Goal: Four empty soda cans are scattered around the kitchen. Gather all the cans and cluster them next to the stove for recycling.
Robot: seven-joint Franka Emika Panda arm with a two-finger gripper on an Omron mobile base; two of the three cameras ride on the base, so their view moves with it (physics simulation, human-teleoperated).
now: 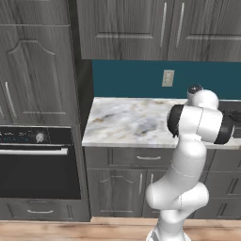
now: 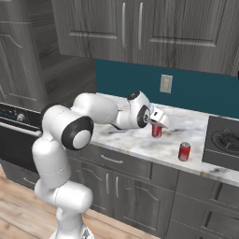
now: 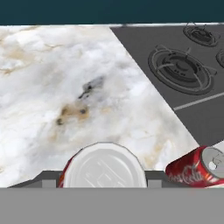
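Can (image 2: 157,131) upright in hand (image 2: 159,122) | second can (image 2: 184,151) upright beside stove (image 2: 223,140)

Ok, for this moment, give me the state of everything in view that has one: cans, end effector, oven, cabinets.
End effector: shut on held can.
Held can: upright, gripped, at counter level.
Second can: upright on counter, free, left of stove.
Stove: burners unlit, bare.
Oven: door shut.
Upper cabinets: doors shut.
Lower cabinets: doors and drawers shut.
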